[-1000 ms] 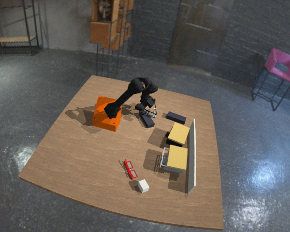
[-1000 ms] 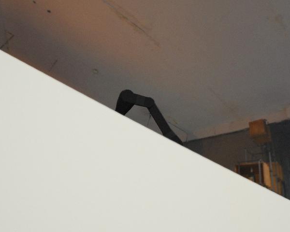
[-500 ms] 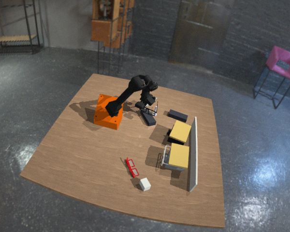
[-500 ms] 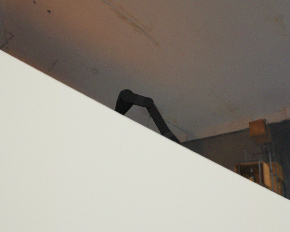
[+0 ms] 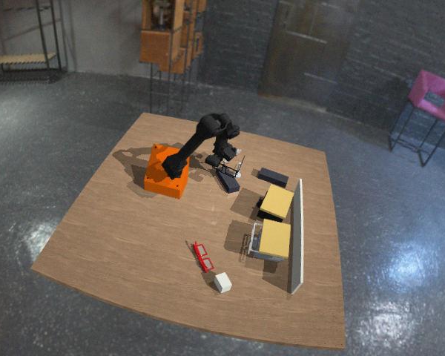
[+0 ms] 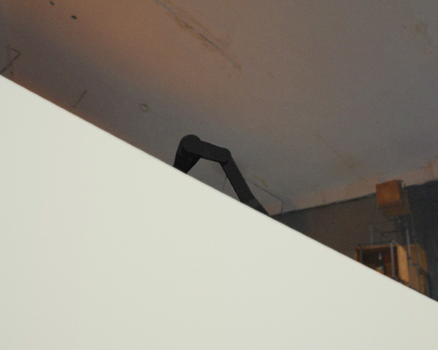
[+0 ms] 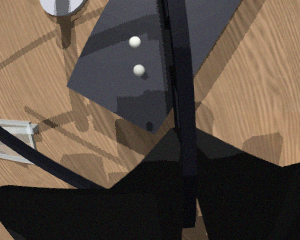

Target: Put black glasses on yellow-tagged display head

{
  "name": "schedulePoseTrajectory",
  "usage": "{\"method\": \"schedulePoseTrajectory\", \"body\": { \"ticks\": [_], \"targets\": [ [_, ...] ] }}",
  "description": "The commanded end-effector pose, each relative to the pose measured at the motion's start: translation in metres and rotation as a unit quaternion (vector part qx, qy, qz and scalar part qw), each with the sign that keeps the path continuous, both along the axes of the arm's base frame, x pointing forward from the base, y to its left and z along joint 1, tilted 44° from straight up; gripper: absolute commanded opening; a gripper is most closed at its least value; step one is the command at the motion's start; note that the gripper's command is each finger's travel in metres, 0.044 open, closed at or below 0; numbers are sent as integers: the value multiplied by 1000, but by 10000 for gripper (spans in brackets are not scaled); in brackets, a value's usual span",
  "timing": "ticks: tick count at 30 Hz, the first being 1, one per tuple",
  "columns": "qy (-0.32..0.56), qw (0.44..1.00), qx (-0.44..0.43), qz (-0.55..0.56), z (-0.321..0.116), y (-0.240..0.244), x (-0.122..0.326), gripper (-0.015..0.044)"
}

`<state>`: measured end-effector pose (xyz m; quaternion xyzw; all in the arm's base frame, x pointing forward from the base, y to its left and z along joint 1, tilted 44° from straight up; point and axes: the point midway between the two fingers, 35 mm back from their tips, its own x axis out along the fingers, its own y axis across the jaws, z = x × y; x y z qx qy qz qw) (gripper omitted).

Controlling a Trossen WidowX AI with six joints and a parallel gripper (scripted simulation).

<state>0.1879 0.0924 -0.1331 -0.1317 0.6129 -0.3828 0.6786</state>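
Note:
My gripper [image 5: 221, 162] [image 7: 182, 136] is shut on the black glasses [image 5: 225, 169] [image 7: 188, 95], which it holds above a dark block [image 5: 228, 182] [image 7: 115, 75]. In the wrist view the thin black bar runs up between the fingers, and a curved black part reaches left. Toward the right of the table, one yellow-topped form [image 5: 277, 202] has a black lower part. A second yellow-topped form [image 5: 275, 238] has a grey lower part and a pale frame [image 5: 252, 239] at its front. Their faces and any yellow tag cannot be made out. The exterior view hides the gripper and glasses.
A pale upright panel [image 5: 297, 237] stands behind the yellow-topped forms. Another dark block [image 5: 273, 176] lies near them. Red glasses [image 5: 202, 256] and a white cube [image 5: 222, 282] are near the front. A clear frame [image 7: 12, 141] and a round grey base [image 7: 62, 6] are near the gripper.

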Motion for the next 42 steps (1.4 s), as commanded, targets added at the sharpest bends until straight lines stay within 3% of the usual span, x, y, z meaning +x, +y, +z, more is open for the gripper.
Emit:
{"method": "schedulePoseTrajectory", "body": {
  "ticks": [1, 42],
  "targets": [
    [1, 1000, 1, -2, 0, 0, -5, 0],
    [1, 1000, 1, -2, 1, -1, -5, 0]
  ]
}}
